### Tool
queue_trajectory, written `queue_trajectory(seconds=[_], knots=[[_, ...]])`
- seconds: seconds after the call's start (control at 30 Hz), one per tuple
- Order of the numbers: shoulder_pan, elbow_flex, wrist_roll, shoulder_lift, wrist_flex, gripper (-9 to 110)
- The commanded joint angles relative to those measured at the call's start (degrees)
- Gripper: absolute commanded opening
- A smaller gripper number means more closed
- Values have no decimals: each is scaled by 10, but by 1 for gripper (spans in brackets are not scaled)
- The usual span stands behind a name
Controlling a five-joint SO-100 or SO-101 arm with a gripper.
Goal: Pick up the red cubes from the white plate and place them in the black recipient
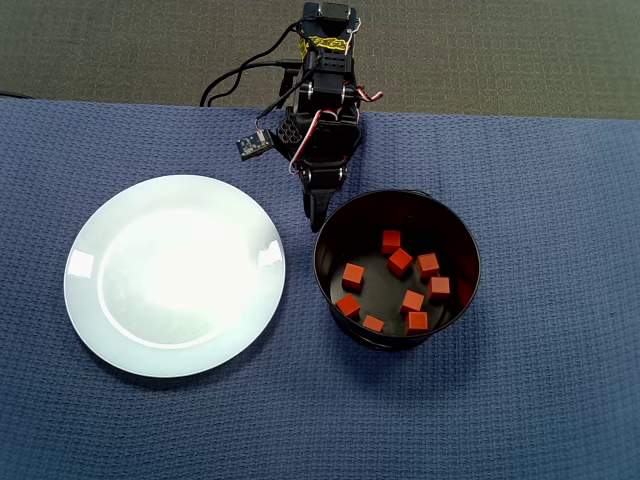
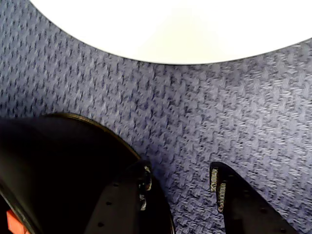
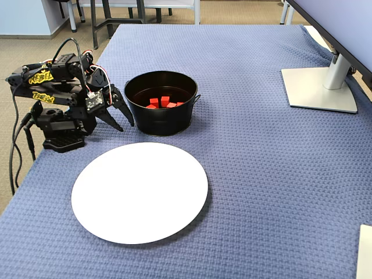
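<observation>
Since the white plate (image 1: 175, 275) lies bare in the overhead view, with nothing red on its glossy face, the job looks finished: all 9 red cubes (image 1: 400, 262) sit scattered on the flat floor of the black recipient (image 1: 330, 225), loose and apart rather than stacked, as dropped pieces would settle. The tall straight wall keeps them in, which is likely why this tin was chosen over a shallow dish.

The arm is folded low at the table's far edge in the overhead view, its gripper (image 1: 317, 210) pointing down at the blue woven cloth (image 1: 560, 380) just beside the tin's rim, between tin and plate. That tucked pose reads as a rest position. In the wrist view the 2 fingers (image 2: 222, 187) stand spread with bare cloth between them, so the jaws are released and carry nothing; the fixed view shows the same parted tips (image 3: 122, 119) hanging over the cloth, clear of the tin.

Plate and tin sit side by side, near but not touching, which keeps each carry short. A monitor stand (image 3: 319, 87) stands well apart at the cloth's far side in the fixed view. I judge no cube is left to move.
</observation>
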Motion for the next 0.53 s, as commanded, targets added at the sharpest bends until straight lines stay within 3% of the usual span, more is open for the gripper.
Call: queue_trajectory(seconds=[0.0, 0.23, 0.33, 0.5], knots=[[-7, 7, 0, -2, 5, 7], [1, 9, 19, -15, -9, 2], [11, 8, 40, -11, -11, 8], [45, -2, 62, -12, -13, 7]])
